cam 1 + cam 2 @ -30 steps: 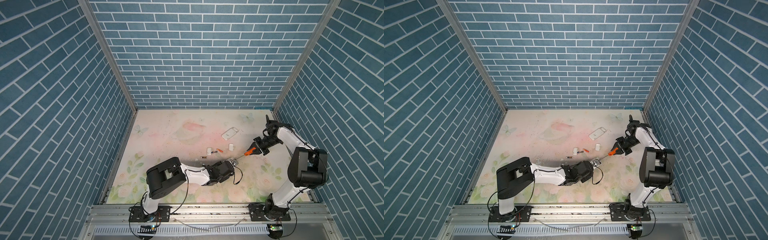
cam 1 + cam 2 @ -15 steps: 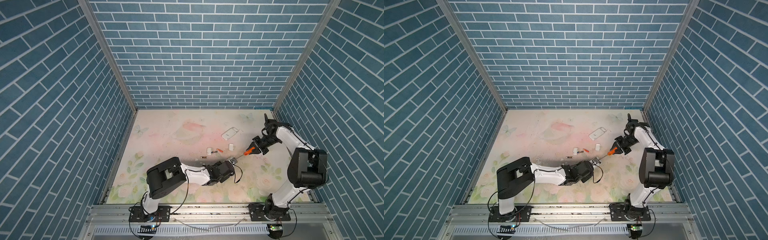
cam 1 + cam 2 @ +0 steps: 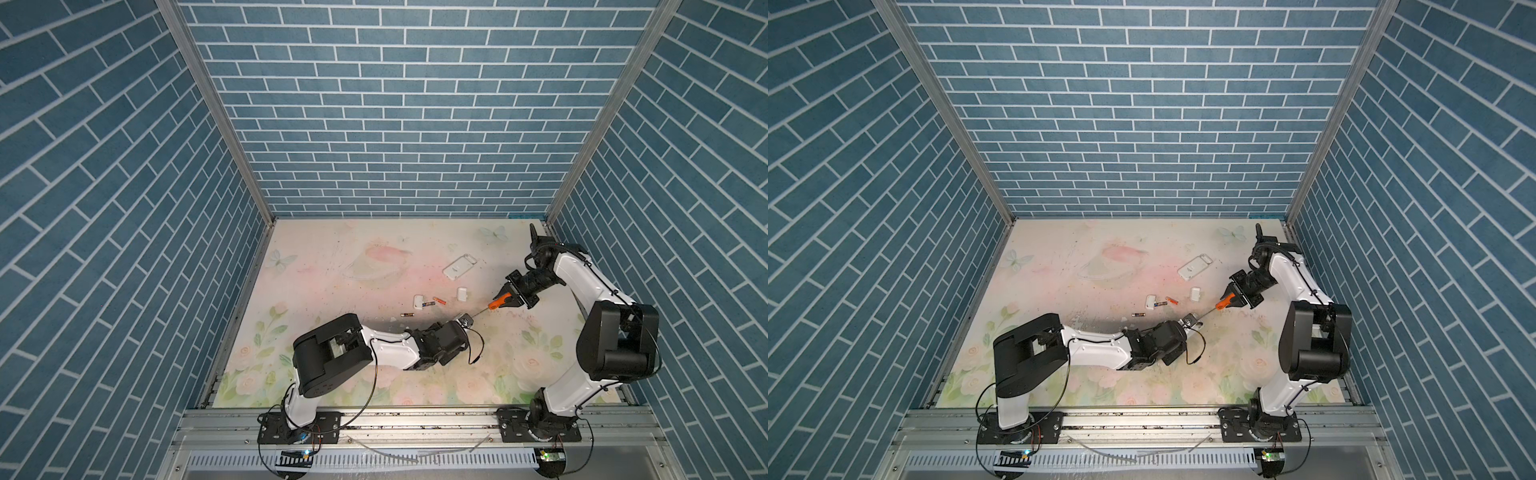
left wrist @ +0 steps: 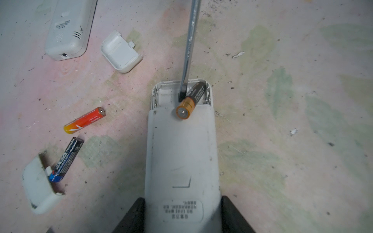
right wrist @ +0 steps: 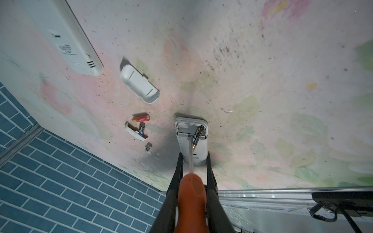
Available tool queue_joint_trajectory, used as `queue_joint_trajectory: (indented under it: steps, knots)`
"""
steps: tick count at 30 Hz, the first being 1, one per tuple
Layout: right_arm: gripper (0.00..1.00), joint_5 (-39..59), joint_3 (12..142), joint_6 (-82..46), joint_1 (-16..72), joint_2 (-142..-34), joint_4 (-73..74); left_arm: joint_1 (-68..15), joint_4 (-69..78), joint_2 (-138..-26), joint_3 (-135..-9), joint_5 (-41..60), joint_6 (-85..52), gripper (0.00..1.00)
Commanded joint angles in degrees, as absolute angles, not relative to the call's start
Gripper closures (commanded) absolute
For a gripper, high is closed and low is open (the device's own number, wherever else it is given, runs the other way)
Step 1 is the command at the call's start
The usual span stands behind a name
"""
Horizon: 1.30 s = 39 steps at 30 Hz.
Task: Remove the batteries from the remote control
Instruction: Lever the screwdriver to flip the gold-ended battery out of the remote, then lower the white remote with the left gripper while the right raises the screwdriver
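**Right gripper (image 3: 510, 296) pokes a screwdriver at the one battery not yet out**

Its jaws are pressed onto the orange handle of the screwdriver (image 5: 191, 193). In both top views the tool's thin metal rod slants down and to the left from this gripper. It ends at the open end of the white remote control (image 4: 181, 151), low in the middle of the frame.

The left gripper (image 4: 182, 218) pinches the remote's other end, so it is much nearer.

One black-and-gold battery (image 4: 191, 98) sits in the open slot. It lies slanted, with its gold end lifted onto the slot's edge on the left gripper's side. Its dark end is down by the far wall. The tool tip is just beside the gold band, and I cannot tell if they touch.

Three more lie out on the mat (image 3: 332, 257): a red-orange battery (image 4: 84, 120), a blue-and-black battery (image 4: 67, 159) and a small dark battery (image 5: 148, 146).

The words on the batteries and on the remote's label (image 4: 182, 211) are too blurry to read.
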<state>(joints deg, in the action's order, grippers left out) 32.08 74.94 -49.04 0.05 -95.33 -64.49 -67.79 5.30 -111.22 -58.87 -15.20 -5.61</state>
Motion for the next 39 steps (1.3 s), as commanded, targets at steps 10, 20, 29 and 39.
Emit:
queue_joint_trajectory:
  steps: [10,20,29,39]
  knots:
    - [1.0,29.62,76.14,-46.85,0.93,-92.41,-68.6,-66.81,-9.41,-118.15,-53.74,-10.15,-4.64,0.77]
    - [1.0,28.67,75.23,-46.42,1.08,-90.79,-69.25,-66.75,-9.76,-118.34,-53.87,-10.72,-5.07,0.77]
    - [1.0,27.75,77.66,-45.43,1.05,-89.95,-68.64,-65.78,-10.88,-118.65,-53.72,-10.63,-7.45,0.77]
    - [1.0,25.39,80.51,-39.72,-0.47,-86.81,-64.04,-65.47,-12.93,-116.71,-53.68,-8.62,-10.44,0.55]
